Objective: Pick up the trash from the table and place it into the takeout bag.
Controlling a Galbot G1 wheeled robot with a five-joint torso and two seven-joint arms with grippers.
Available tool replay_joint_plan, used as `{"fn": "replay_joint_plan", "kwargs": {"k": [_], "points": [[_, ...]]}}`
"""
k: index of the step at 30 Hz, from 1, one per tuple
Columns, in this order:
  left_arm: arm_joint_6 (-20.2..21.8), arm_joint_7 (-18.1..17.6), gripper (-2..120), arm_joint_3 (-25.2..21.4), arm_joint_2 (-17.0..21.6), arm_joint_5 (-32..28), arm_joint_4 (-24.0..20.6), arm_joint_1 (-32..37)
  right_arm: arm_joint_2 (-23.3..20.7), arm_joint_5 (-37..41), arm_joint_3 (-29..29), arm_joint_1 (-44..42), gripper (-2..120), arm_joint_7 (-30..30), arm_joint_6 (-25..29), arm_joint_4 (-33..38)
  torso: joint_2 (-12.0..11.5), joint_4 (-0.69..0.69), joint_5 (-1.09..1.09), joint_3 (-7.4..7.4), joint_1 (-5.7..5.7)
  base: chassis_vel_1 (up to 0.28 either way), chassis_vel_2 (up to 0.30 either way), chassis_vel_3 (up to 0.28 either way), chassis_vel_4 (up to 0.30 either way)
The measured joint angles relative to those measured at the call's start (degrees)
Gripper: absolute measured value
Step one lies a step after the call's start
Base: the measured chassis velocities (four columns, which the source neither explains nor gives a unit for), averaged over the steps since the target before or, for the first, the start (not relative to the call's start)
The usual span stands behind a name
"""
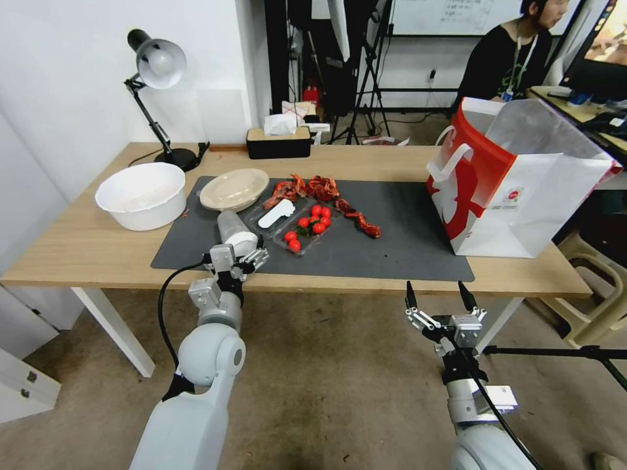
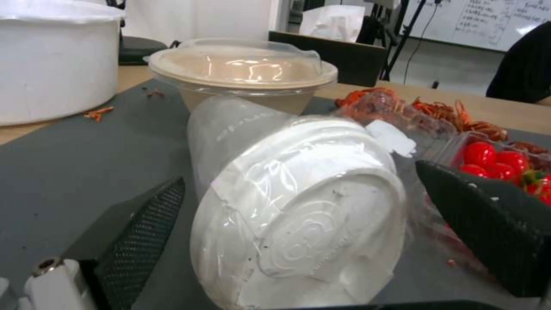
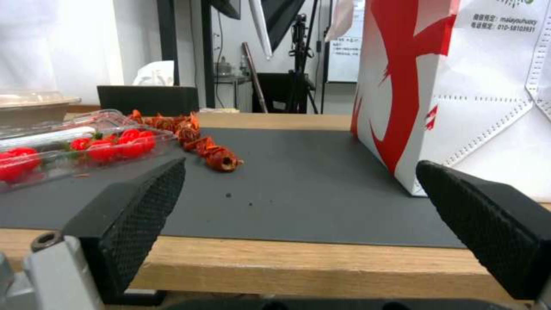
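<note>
Left tool (image 1: 243, 256): spread around lying clear white-lidded cup (image 1: 234, 230) on bench (image 1: 78, 248) | right tool (image 1: 439, 301): spread, off bench edge, near takeout bag (image 1: 522, 196)

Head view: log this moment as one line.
left gripper: open around lying cup | right gripper: open, off table edge | bag: upright

Cup (image 1: 233, 230) lying on mat (image 1: 392, 235) before dish (image 1: 234, 189), tomato tray (image 1: 307, 230) beside, bag (image 1: 516, 183) far right.
</note>
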Motion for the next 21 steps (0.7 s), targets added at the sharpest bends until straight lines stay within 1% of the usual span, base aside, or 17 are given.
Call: {"fn": "replay_joint_plan", "kwargs": {"k": [11, 12, 13, 16, 17, 18, 21], "points": [[0.03, -1.03, 100, 0.19, -0.04, 1.23, 1.08, -0.66, 0.12, -0.05, 0.00, 0.00, 100, 0.00, 0.00, -0.12, 0.00, 0.00, 0.00, 0.00, 0.00, 0.000, 0.000, 0.000, 0.000], [0.16, -1.39, 97, 0.23, -0.04, 1.44, 1.17, -0.72, 0.15, -0.09, 0.00, 0.01, 99, 0.00, 0.01, -0.17, 0.00, 0.00, 0.00, 0.00, 0.00, 0.000, 0.000, 0.000, 0.000], [0.16, -1.39, 97, 0.23, -0.04, 1.44, 1.17, -0.72, 0.15, -0.09, 0.00, 0.01, 99, 0.00, 0.01, -0.17, 0.00, 0.00, 0.00, 0.00, 0.00, 0.000, 0.000, 0.000, 0.000], [0.38, -2.05, 85, 0.24, -0.02, 1.86, 1.43, -0.99, 0.27, -0.17, -0.04, 0.09, 99, 0.00, 0.02, -0.35, 0.00, 0.00, 0.00, 0.00, 0.00, 0.000, 0.000, 0.000, 0.000], [0.38, -2.05, 85, 0.24, -0.02, 1.86, 1.43, -0.99, 0.27, -0.17, -0.04, 0.09, 99, 0.00, 0.02, -0.35, 0.00, 0.00, 0.00, 0.00, 0.00, 0.000, 0.000, 0.000, 0.000], [0.42, -2.12, 80, 0.23, 0.05, 2.24, 1.62, -1.07, 0.35, -0.20, -0.07, 0.11, 99, 0.00, 0.02, -0.45, 0.00, 0.00, 0.00, 0.00, 0.00, 0.000, 0.000, 0.000, 0.000], [0.48, -2.12, 71, 0.22, 0.22, 2.57, 1.94, -1.17, 0.49, -0.27, -0.14, 0.18, 98, -0.01, 0.04, -0.55, 0.00, 0.00, 0.00, 0.00, 0.00, 0.000, 0.000, 0.000, 0.000]]}}
